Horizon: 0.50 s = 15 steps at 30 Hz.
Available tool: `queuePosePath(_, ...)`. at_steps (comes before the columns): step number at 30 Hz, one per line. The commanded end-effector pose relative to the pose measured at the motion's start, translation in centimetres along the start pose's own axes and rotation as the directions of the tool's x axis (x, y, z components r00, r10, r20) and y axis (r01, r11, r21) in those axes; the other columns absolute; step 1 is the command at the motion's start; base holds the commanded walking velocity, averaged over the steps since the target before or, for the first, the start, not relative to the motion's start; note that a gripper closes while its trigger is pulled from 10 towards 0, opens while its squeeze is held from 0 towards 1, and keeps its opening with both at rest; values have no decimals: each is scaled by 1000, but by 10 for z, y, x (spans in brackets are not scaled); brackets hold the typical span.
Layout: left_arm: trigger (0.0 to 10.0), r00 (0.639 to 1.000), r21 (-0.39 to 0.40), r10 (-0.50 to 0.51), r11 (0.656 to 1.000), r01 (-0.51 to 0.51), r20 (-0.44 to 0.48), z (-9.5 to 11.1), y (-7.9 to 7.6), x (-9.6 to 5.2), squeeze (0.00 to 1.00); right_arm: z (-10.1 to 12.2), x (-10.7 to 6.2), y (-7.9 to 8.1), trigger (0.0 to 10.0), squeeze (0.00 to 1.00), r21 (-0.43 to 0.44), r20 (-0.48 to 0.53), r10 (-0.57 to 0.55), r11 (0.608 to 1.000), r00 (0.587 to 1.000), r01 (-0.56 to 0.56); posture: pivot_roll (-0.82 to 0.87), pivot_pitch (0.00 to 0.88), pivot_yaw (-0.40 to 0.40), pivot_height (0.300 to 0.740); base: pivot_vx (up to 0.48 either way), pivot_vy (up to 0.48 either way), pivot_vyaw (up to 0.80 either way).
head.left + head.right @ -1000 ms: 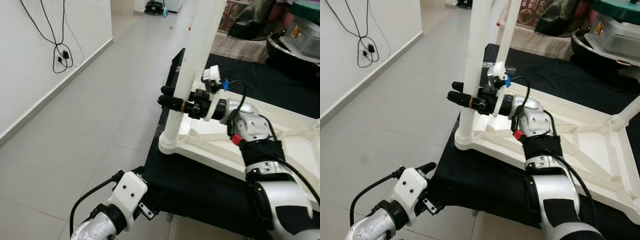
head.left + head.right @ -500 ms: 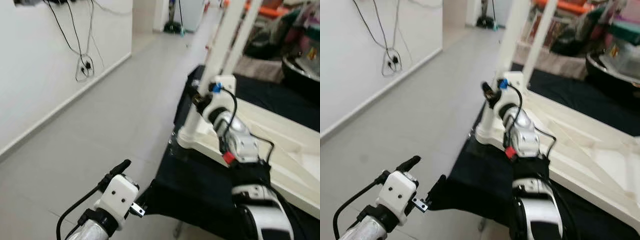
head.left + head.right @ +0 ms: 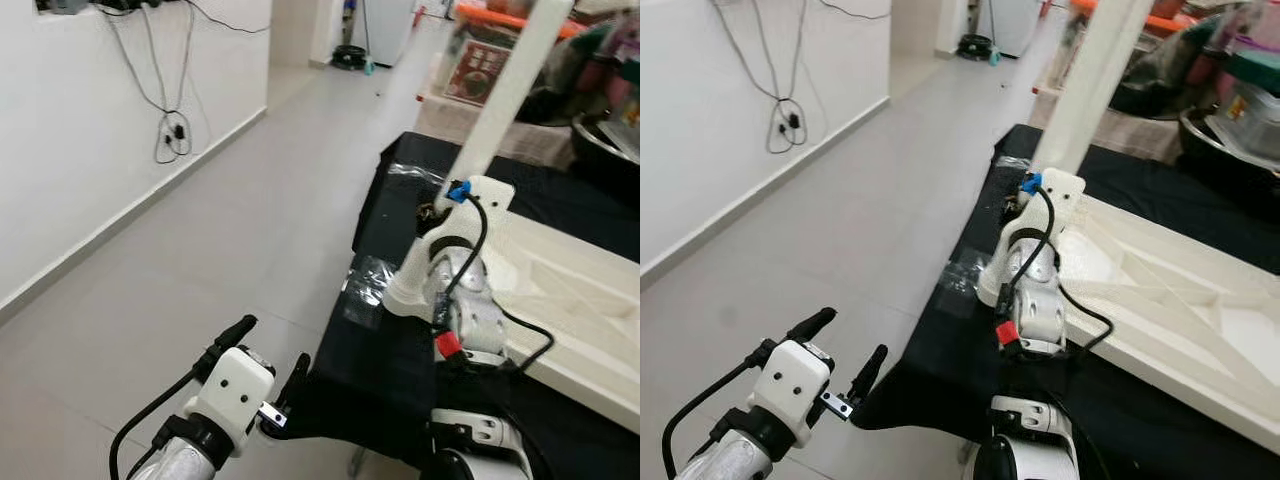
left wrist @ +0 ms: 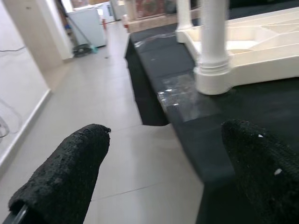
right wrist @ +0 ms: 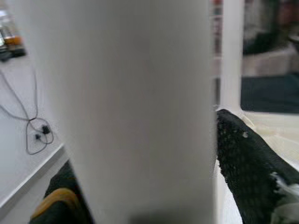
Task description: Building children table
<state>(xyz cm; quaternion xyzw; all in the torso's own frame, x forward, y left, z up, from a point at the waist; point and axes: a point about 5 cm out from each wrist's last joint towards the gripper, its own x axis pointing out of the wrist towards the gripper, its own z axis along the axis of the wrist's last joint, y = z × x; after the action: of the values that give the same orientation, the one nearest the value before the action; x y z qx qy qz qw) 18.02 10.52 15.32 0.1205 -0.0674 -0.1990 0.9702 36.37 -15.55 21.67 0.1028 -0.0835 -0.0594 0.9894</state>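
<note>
right gripper (image 5: 140,140) pinching table leg (image 3: 1092,85) — head swinging left since a second ago | leg seated at tabletop (image 3: 1200,290) ten-o'clock corner | left gripper (image 4: 154,172) hanging spread, idle

Home: tiled floor (image 3: 250,190), fridge (image 4: 88,23)

Right arm (image 3: 1032,300) is stretched fwd, its wrist raised; right gripper (image 5: 140,140) has its fingers (image 5: 247,172) closed around the white leg (image 5: 140,93). Left gripper (image 3: 270,365) hangs low in front, fingers spread wide, holding nothing.
</note>
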Motion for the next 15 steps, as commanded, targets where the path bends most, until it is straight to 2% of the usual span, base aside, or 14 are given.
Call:
queuePosePath(1,10000,1000,0,-8,1000,8,-6,-2,-4,-1,0,7,7,4,10000,0,-2,38,117,993,992,-117,122,93,-125,740,0,0,0)
queuePosePath(2,10000,1000,0,-8,1000,8,-6,-2,-4,-1,0,7,7,4,10000,0,-2,38,117,993,992,-117,122,93,-125,740,0,0,0)
queuePosePath(4,10000,1000,0,-13,1000,13,-7,-3,-5,0,0,8,14,0,10000,0,29,-5,301,953,954,-300,121,94,-127,740,0,0,0)
queuePosePath(5,10000,1000,0,-13,1000,13,-7,-3,-5,0,0,9,15,-2,10000,0,57,-22,357,933,934,-355,121,94,-127,740,0,0,0)
queuePosePath(6,10000,1000,0,-13,1000,13,-7,-3,-5,0,0,9,15,-2,10000,0,57,-22,357,933,934,-355,121,94,-127,740,0,0,0)
queuePosePath(7,10000,1000,1,-13,1000,13,-8,-3,-5,0,0,6,12,-1,10000,0,88,-72,485,874,872,-478,121,94,-127,740,0,0,0)
queuePosePath(9,10000,1000,1,-13,1000,13,-8,-3,-5,0,0,6,12,-1,10000,0,88,-72,485,874,872,-478,121,94,-127,740,0,0,0)
queuePosePath(10,10000,1000,1,-13,1000,13,-8,-3,-5,0,0,2,7,1,10000,0,112,-134,601,800,788,-590,121,94,-128,740,0,0,0)
queuePosePath(11,10000,1000,1,-13,1000,13,-8,-3,-5,0,0,2,7,1,10000,0,112,-134,601,800,788,-590,121,94,-128,740,0,0,0)
queuePosePath(12,10000,1000,2,-13,1000,13,-8,-3,-5,0,0,-2,-4,4,10000,0,163,-205,755,654,623,-739,121,94,-129,740,0,0,0)
queuePosePath(13,10000,1000,3,-12,1000,12,-6,-2,-5,0,0,-3,-16,5,10000,0,201,-242,866,486,438,-850,129,97,-134,740,0,0,0)
queuePosePath(15,10000,1000,3,-12,1000,12,-6,-2,-5,0,0,-3,-16,5,10000,0,201,-242,866,486,438,-850,129,97,-134,740,0,0,0)
